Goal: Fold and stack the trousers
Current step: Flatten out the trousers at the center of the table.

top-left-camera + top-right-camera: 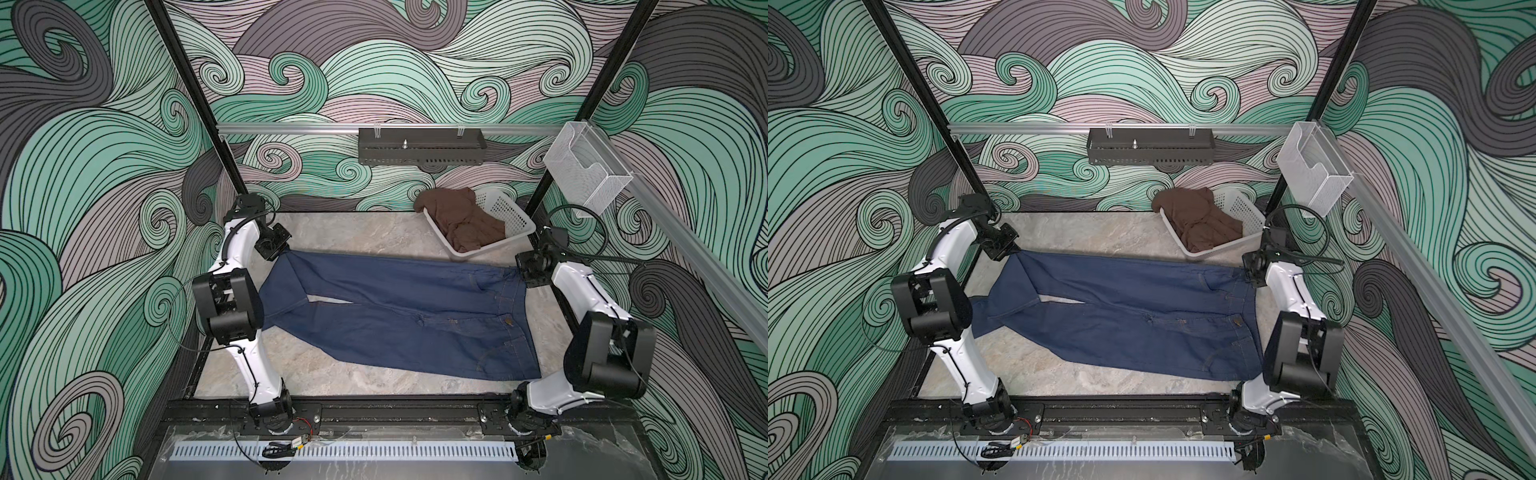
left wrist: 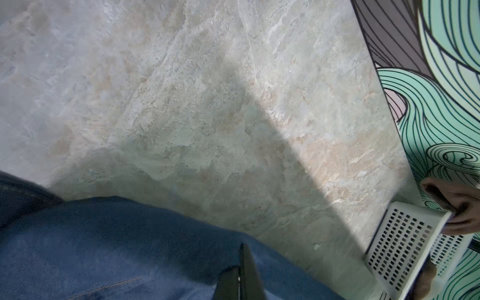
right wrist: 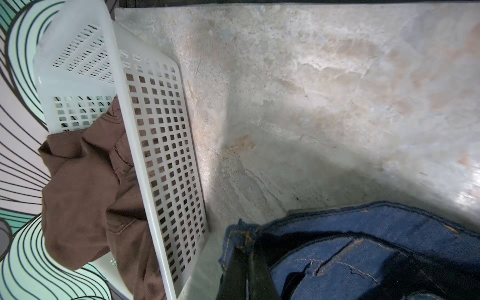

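The dark blue trousers (image 1: 395, 316) (image 1: 1125, 320) are spread sideways across the table in both top views, waist to the right and legs to the left. My left gripper (image 1: 284, 249) (image 2: 242, 249) is shut on the hem of the far leg (image 2: 104, 246). My right gripper (image 1: 519, 272) (image 3: 250, 246) is shut on the far corner of the waistband (image 3: 376, 246). The far edge runs stretched between the two grippers, and the near leg lies flat. The near leg's end is hidden behind my left arm.
A white perforated basket (image 1: 511, 212) (image 3: 161, 145) (image 2: 405, 241) holding a brown garment (image 1: 461, 216) (image 3: 85, 187) stands at the back right, close to my right gripper. A black tray (image 1: 419, 145) and a clear mesh holder (image 1: 586, 166) hang on the rails. Marble table (image 1: 353, 237).
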### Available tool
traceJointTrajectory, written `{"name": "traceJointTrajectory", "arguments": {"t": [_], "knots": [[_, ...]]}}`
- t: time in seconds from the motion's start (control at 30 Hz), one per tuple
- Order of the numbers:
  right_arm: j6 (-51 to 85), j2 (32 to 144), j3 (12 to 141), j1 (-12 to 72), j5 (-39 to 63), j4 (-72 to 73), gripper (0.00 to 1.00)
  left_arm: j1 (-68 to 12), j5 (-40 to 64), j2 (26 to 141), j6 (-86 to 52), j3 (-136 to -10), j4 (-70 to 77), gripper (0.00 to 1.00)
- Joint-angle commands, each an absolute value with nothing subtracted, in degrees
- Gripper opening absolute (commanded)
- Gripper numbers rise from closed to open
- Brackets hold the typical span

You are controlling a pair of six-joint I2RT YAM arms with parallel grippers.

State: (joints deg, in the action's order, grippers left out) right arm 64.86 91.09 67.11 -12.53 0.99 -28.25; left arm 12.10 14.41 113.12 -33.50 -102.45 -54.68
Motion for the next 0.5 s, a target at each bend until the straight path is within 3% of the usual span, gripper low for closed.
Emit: {"name": "traceJointTrajectory", "arguments": {"t": [0.0, 0.17, 0.23, 0.33, 0.47], "knots": [[62.69, 95.35, 71.72, -12.96, -4.69, -25.38, 0.0, 12.51, 7.38, 117.95, -32.61, -107.87, -56.56, 0.07], [61.64, 100.86, 77.37, -11.88, -4.91, -25.75, 0.0, 11.5, 7.64, 124.46, -32.37, -117.13, -59.67, 0.15], [61.23, 102.15, 79.02, -11.78, -4.51, -25.89, 0.0, 11.48, 7.61, 126.43, -32.0, -121.81, -61.8, 0.24], [59.65, 102.86, 81.32, -11.78, -3.43, -27.61, 0.4, 11.51, 7.48, 127.49, -31.23, -127.57, -64.93, 0.44], [56.65, 99.76, 81.58, -11.61, -3.62, -31.2, 0.63, 11.68, 7.69, 122.59, -29.7, -126.11, -66.31, 0.56]]}}
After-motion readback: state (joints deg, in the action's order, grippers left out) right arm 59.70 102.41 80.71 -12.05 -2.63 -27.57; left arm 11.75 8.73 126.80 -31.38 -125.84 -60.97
